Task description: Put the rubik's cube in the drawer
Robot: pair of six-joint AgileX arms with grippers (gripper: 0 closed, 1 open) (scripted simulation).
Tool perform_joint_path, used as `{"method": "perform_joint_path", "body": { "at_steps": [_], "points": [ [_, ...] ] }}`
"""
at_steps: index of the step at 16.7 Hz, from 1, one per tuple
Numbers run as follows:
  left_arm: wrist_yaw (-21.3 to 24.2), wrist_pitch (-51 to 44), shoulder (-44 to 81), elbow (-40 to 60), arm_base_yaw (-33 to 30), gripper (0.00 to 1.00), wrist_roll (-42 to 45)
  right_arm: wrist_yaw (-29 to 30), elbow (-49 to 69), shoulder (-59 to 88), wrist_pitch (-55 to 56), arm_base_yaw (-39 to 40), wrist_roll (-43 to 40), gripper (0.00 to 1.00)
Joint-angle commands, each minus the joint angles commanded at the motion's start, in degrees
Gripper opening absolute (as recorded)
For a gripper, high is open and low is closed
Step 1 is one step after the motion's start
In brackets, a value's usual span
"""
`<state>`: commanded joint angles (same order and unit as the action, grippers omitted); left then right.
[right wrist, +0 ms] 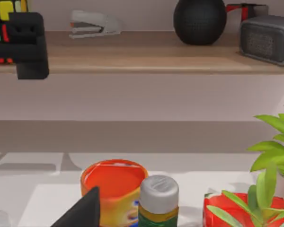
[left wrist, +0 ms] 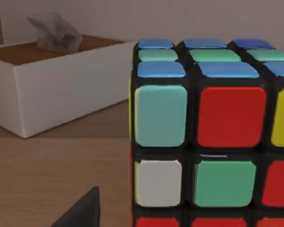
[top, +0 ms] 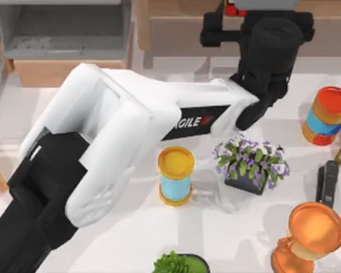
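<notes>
Top view. Nearest the lens: left arm (top: 119, 122), white, stretched from lower left toward the long wooden shelf (top: 182, 28) at the top edge. Left gripper (top: 227, 23) at the shelf, right against the rubik's cube (top: 233, 7), visible as a red patch on the shelf. Jaws: state cannot be told. Drawer (top: 68, 71) at upper left, pulled out, grey inside exposed, well apart from the cube. On the tabletop (top: 131, 239): yellow-and-blue can (top: 176, 175) at centre, purple-flowered plant (top: 253, 165) just beside it, orange-and-blue can (top: 327, 116) at right, copper trophy (top: 310, 236) at lower right.

Left wrist view. Rubik's cube (left wrist: 213, 123) very close, standing on the wooden shelf (left wrist: 47, 179); red, green, white and pale-blue squares on the near face. White open box (left wrist: 61, 94) farther back on the same shelf.

Right wrist view. Right gripper (right wrist: 83, 210) low above the tabletop (right wrist: 38, 198), near the orange can (right wrist: 113, 184) and a grey-capped bottle (right wrist: 158, 198); jaws: cannot tell. Farther off, left gripper (right wrist: 31, 45) at the shelf (right wrist: 156, 56), with the rubik's cube (right wrist: 2, 19) against it. Also on the shelf: stapler (right wrist: 92, 23), black round object (right wrist: 199, 19).
</notes>
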<state>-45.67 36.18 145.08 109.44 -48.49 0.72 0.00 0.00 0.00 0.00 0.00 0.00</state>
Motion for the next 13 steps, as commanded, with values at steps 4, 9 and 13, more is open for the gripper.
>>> {"method": "perform_joint_path", "body": {
  "at_steps": [4,9,13],
  "points": [
    [1.9,-4.4,4.4,8.8,1.9,1.0,-0.1,0.0,0.0,0.0,0.0,0.0,0.0,1.0],
    [2.7,-6.1,6.3,12.3,2.7,1.0,-0.1,0.0,0.0,0.0,0.0,0.0,0.0,1.0],
    [2.7,-6.1,6.3,12.3,2.7,0.85,-0.1,0.0,0.0,0.0,0.0,0.0,0.0,1.0]
  ]
}}
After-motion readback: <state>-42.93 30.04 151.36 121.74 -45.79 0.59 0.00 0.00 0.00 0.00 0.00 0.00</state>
